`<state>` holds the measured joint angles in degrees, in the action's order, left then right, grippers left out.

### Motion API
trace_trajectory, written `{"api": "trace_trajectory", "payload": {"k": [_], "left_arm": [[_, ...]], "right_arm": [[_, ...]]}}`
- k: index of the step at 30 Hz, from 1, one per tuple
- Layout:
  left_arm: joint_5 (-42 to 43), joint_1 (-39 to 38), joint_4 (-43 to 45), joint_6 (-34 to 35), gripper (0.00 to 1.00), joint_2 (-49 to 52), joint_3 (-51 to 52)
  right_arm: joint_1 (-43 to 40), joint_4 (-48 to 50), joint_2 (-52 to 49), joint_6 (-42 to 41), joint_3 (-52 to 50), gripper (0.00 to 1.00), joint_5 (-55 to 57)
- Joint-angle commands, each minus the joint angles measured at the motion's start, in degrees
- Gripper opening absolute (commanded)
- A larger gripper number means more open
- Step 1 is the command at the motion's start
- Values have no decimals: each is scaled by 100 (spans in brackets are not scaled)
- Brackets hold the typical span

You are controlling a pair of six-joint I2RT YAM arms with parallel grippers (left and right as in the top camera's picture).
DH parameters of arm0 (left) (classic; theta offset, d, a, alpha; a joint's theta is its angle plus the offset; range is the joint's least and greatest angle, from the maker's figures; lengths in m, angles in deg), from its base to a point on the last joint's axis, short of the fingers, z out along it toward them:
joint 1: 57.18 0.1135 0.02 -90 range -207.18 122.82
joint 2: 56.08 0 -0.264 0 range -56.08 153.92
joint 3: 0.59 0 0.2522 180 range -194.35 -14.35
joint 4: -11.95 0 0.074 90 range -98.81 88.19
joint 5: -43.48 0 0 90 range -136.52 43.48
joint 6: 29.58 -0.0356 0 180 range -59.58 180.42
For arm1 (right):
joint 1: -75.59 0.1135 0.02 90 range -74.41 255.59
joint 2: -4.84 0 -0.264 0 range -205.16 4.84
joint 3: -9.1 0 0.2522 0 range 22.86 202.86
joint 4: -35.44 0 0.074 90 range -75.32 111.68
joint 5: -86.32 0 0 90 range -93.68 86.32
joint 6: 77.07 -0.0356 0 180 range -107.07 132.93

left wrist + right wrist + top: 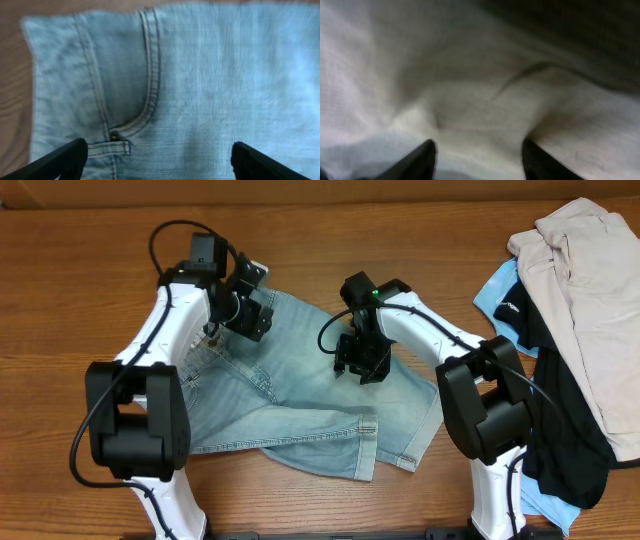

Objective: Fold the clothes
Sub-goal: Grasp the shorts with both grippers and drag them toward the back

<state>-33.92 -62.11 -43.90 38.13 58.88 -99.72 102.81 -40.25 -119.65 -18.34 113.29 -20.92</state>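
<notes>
Wooden table [90, 260], brown grain. Denim shorts [290, 405], faded light blue, spread across centre, rumpled, hemmed legs toward near edge. Left hand [250, 315]: over shorts' waistband pocket, fingers wide apart. Right hand [362, 365]: low on shorts' other side, fingers apart, cloth close beneath. Right of shorts: heaped beige trousers [590, 290], black shirt [560, 450], sky-blue shirt [495, 295].

A brown wood-grain table [330, 220] is recorded across the overhead view. Its surface is also seen at 9 o'clock in the left wrist view. Lighting is even; shadows are soft.
</notes>
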Motion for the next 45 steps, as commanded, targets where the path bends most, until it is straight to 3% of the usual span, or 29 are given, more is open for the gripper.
{"api": "trace_trajectory", "payload": {"k": [1,8,16,23,28,35,39,45], "left_arm": [[-304,-39,-59,-260,91,275,-105],[-616,-50,-31,11,94,800,-105],[-1606,-4,514,1515,100,1296,-105],[-1899,133,988,2369,100,1322,-170],[-1891,236,1110,2955,100,1322,-402],[-1878,273,1224,3067,100,1322,-802],[-1904,343,970,3161,100,1322,-1093],[-1899,566,619,3383,100,1322,-1233]], "right_arm": [[70,409,168,-516,-229,52,-81],[68,1239,140,-1126,-466,47,343],[-254,2173,98,-1526,-466,50,1427],[-1084,2955,98,-1421,-466,51,1582],[-1659,3506,98,-568,-448,52,1397],[-2085,3486,101,35,-424,56,1191],[-2124,2914,105,358,-140,65,1115],[-2133,2297,105,605,35,70,1482]]}}
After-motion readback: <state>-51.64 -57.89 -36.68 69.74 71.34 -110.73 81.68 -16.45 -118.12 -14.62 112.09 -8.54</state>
